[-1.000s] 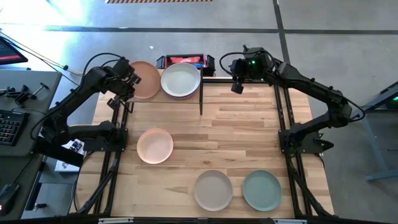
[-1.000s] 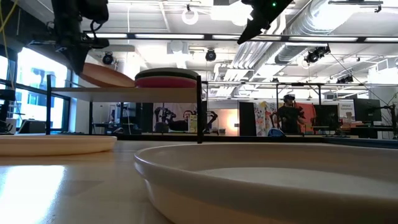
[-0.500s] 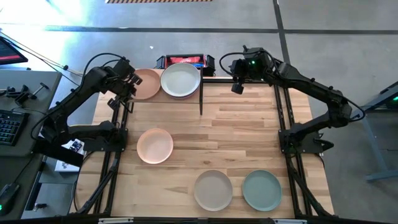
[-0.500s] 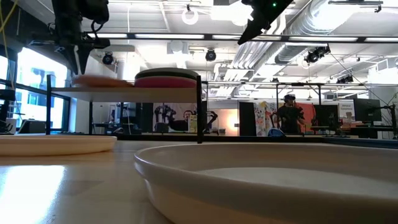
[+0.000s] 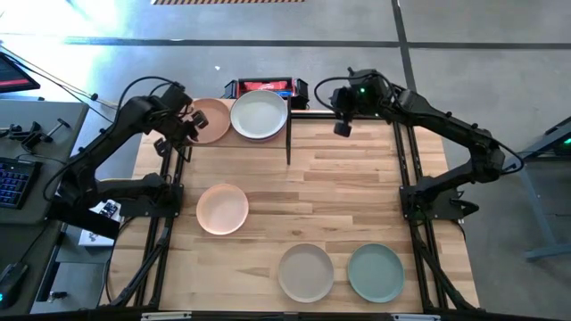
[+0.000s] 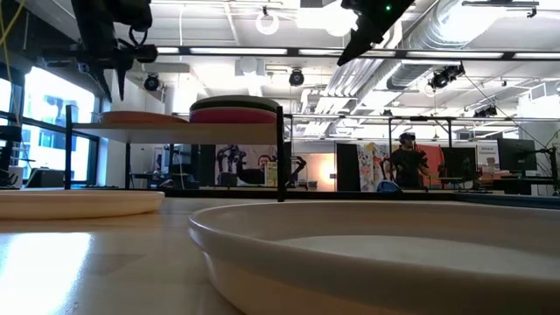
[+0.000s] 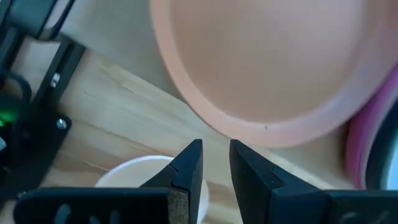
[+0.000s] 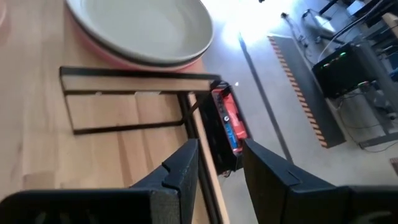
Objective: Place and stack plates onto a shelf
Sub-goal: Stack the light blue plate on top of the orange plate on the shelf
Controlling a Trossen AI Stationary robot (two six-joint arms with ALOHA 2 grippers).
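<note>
We note a release at the shelf [image 5: 223,134]. A second ago the salmon plate [image 5: 211,120] hung tilted in the left claw [image 5: 185,125] over the shelf's left half; half a second ago it lay flat on the board, and it lies flat there now, just beside the stack [image 5: 260,115] on the right half. In the low view the plate sits level on the shelf with the left claw above its left edge and clear of it. The left wrist view shows the fingers [image 7: 186,171] parted by a narrow gap with nothing between them, the plate's rim just beyond their tips. We judge the plate delivered and the claw free to withdraw.

The stack on the right half shows an off-white plate on top, with pink and a dark layer visible beneath it in the low view. The right claw [image 5: 343,128] hovers beyond the shelf's dark upright edge, unchanged over the last second, its fingers [image 8: 183,163] standing apart around nothing.

On the tabletop [image 5: 357,196] three plates remain, well apart: the peach plate [image 5: 222,209], the beige plate [image 5: 305,272] and the sage green plate [image 5: 375,272]. We judge the task well advanced, with these three outstanding.
</note>
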